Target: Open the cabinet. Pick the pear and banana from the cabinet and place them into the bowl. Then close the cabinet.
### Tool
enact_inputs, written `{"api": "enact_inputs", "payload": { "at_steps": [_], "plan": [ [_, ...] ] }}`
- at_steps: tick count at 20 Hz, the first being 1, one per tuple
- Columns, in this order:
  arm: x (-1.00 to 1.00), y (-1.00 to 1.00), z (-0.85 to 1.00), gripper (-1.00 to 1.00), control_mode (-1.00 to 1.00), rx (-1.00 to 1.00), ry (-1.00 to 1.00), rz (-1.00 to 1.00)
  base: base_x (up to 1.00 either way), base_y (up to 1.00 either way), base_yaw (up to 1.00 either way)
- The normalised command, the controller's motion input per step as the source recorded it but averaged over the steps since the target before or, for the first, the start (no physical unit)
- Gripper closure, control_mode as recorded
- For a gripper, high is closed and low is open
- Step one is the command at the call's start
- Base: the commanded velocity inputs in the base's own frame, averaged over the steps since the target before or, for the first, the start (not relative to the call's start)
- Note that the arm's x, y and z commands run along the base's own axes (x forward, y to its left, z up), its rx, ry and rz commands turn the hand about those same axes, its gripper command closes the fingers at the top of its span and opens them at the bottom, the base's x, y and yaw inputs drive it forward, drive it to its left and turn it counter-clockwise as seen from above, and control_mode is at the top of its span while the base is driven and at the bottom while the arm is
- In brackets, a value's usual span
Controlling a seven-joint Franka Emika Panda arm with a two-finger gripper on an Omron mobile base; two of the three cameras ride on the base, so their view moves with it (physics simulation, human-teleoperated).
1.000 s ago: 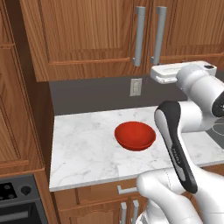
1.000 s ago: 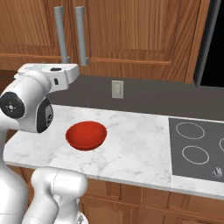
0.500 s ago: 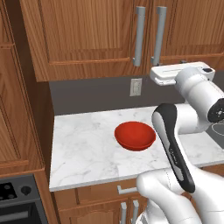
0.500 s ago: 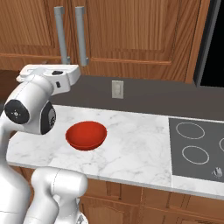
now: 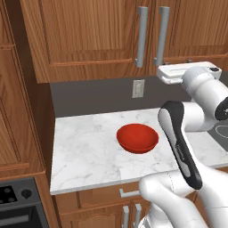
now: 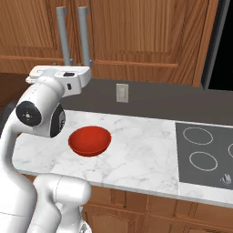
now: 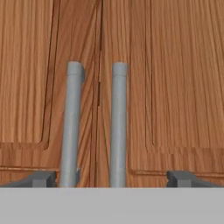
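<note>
The cabinet (image 5: 89, 40) (image 6: 136, 36) is shut, its two panelled doors (image 7: 175, 87) meeting at a thin seam. My gripper (image 7: 113, 178) (image 6: 80, 63) is open just below the doors, facing the lower ends of the two grey bar handles. In the hand view the left handle (image 7: 72, 127) and the right handle (image 7: 118, 127) both stand between my spread fingertips (image 7: 43, 178). Nothing is held. The red bowl (image 5: 137, 137) (image 6: 89, 140) sits empty on the marble counter below. The pear and banana are hidden behind the doors.
The marble counter (image 5: 84, 151) runs under the cabinet, with a wall outlet (image 5: 138, 88) above it. A cooktop (image 6: 205, 150) lies to the right. A tall wooden unit (image 5: 18, 111) bounds the left side, with a stove (image 5: 18, 196) below it.
The hand has crept slightly up toward the handles and the arm's elbow has shifted. The jaws stay open; bowl and doors are unmoved.
</note>
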Motion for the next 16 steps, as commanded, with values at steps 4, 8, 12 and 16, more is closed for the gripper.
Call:
{"api": "enact_inputs", "payload": {
  "at_steps": [4, 8, 12, 16],
  "plan": [
    [0.38, -0.02, 0.0, -1.0, -1.0, 0.0, 0.0, 0.0, 0.0, 0.0, 0.0],
    [0.43, 0.0, 0.0, -1.0, -1.0, 0.0, 0.0, 0.0, 0.0, 0.0, 0.0],
    [0.59, 0.0, 0.0, -1.0, -1.0, 0.0, 0.0, 0.0, 0.0, 0.0, 0.0],
    [0.79, -0.02, 0.0, -1.0, -1.0, 0.0, 0.02, 0.0, 0.0, 0.0, 0.0]
  ]
}}
